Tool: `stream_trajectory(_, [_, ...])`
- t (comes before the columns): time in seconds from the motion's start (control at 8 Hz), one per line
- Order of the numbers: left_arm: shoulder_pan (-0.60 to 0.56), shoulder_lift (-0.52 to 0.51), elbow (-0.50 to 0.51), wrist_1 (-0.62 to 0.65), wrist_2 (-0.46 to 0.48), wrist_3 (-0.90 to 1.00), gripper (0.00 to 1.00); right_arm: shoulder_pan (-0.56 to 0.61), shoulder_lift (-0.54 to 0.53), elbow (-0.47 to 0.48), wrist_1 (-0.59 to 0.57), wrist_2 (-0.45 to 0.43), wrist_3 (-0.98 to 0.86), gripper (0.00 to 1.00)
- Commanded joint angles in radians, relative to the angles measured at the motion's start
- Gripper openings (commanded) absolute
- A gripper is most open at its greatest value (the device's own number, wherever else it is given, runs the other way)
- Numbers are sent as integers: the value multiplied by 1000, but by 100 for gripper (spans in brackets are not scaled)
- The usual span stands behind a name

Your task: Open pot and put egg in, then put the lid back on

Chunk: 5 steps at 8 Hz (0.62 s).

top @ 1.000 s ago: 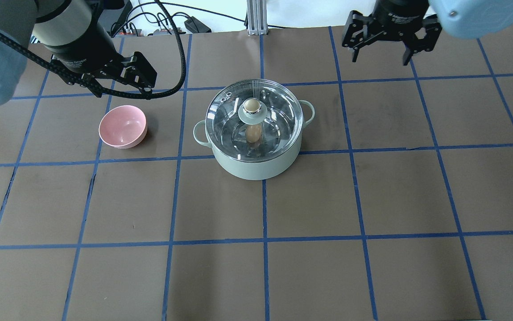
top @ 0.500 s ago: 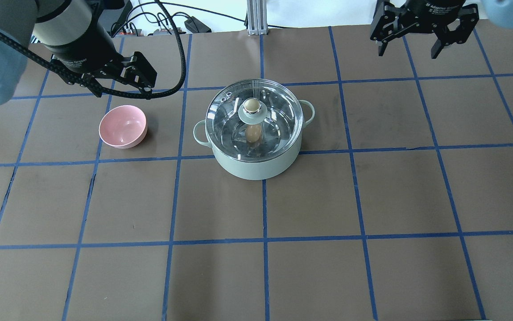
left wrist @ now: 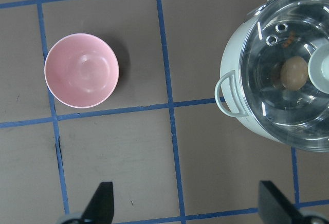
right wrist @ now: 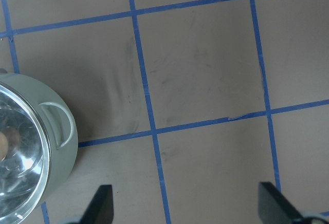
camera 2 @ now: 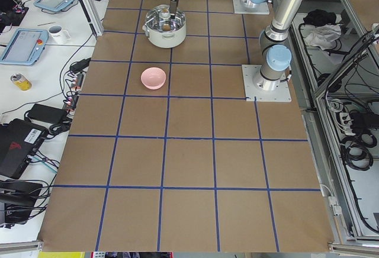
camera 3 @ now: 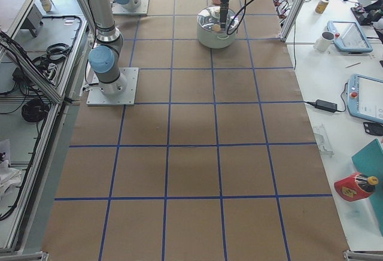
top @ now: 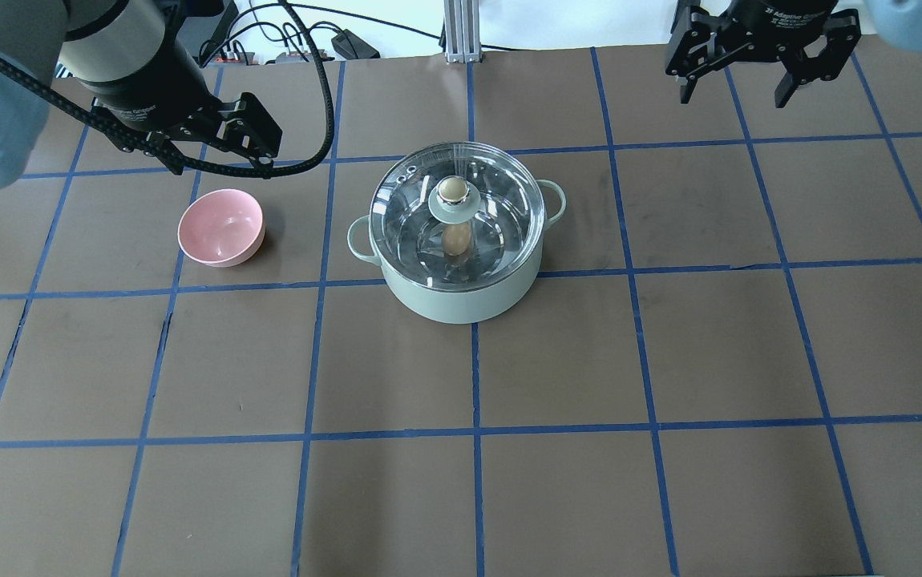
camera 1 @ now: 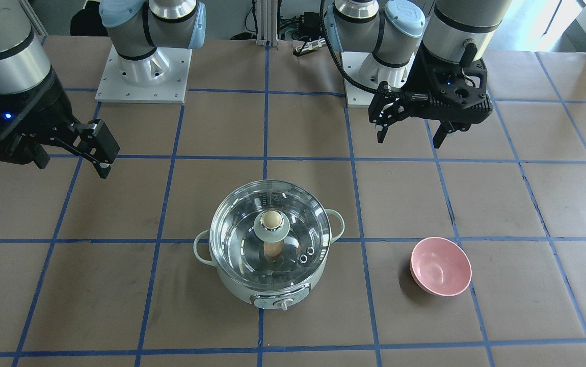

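The mint-green pot (top: 461, 300) stands mid-table with the clear glass lid (top: 505, 200) on it, beige knob (top: 451, 189) up. The light-brown egg (top: 454, 240) lies inside on the steel bottom, seen through the glass. It also shows in the front view (camera 1: 271, 248) and the left wrist view (left wrist: 293, 74). My left gripper (top: 220, 164) is open and empty, hovering behind the pink bowl, left of the pot. My right gripper (top: 733, 98) is open and empty, high at the far right, well away from the pot (right wrist: 72, 147).
A pink bowl (top: 220, 228) sits empty left of the pot, also in the left wrist view (left wrist: 81, 70). The table is brown paper with a blue tape grid (top: 473, 377). Cables and a metal post (top: 457, 32) lie past the far edge.
My right gripper has moved right and farther back from the pot, then held nearly still. The left gripper, pot, lid and egg have not moved.
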Motion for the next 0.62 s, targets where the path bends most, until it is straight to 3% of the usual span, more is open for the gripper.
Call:
stream_trajectory(0.0, [0, 0, 0, 0, 0, 0, 100, 0, 1, 2, -1, 2, -1, 100])
stream_trajectory(0.5, [2, 0, 0, -1, 0, 1, 100, 0, 1, 2, -7, 2, -1, 100])
